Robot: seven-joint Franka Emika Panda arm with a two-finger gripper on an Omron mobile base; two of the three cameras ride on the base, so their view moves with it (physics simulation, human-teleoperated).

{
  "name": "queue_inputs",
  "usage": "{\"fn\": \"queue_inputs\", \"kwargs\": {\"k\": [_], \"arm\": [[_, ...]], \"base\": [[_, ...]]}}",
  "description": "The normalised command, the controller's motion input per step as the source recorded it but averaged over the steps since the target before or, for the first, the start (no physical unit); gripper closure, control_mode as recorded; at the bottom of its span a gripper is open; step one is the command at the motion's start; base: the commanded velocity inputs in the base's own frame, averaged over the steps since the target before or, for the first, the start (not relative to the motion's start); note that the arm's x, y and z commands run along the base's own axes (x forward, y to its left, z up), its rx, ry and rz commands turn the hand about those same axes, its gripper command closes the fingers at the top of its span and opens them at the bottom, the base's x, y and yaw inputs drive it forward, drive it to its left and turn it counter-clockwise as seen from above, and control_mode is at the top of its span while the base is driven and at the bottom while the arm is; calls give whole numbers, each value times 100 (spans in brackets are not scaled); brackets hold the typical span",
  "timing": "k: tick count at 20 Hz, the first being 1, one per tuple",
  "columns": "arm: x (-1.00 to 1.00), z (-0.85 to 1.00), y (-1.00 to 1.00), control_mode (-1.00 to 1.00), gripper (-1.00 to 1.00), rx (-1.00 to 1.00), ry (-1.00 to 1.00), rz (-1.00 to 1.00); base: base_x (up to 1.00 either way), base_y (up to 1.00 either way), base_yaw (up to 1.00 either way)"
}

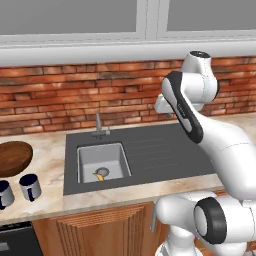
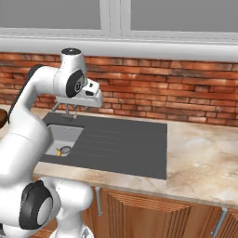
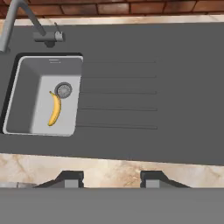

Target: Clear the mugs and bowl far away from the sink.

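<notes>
Your gripper [image 3: 109, 179] hangs high above the drainboard with its fingers apart and nothing between them. From the hand's own camera it looks straight down on the sink [image 3: 43, 94], where a banana [image 3: 54, 108] lies in the basin beside the drain, with the faucet [image 3: 19, 19] bending over the back edge.

The main risk, as I judge it, is the long swing you need. The things you must clear sit well off to the left of the sink, so the arm has to cross over the faucet and basin on the way. Come across too low and you could clip the faucet. The banana is not part of your job; don't let it draw the hand down.

The two mugs stand close together near the counter's front edge: one mug [image 1: 30, 187] in full sight, the other mug [image 1: 4, 194] cut by the frame edge. A careless approach to one could knock its neighbour, or push it off the front. Both are small, pale, dark blue inside.

The bowl [image 1: 14, 157] sits just behind them, wide and dark brown. It looks too broad to span, so you would probably have to grip its rim.
</notes>
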Motion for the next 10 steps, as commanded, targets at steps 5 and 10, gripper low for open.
{"fn": "queue_inputs", "kwargs": {"k": [5,10], "arm": [[-19,0,37,-100,-100,3,0,0],[-32,-5,84,-100,-100,11,0,0]], "base": [[0,0,0],[0,0,0]]}}
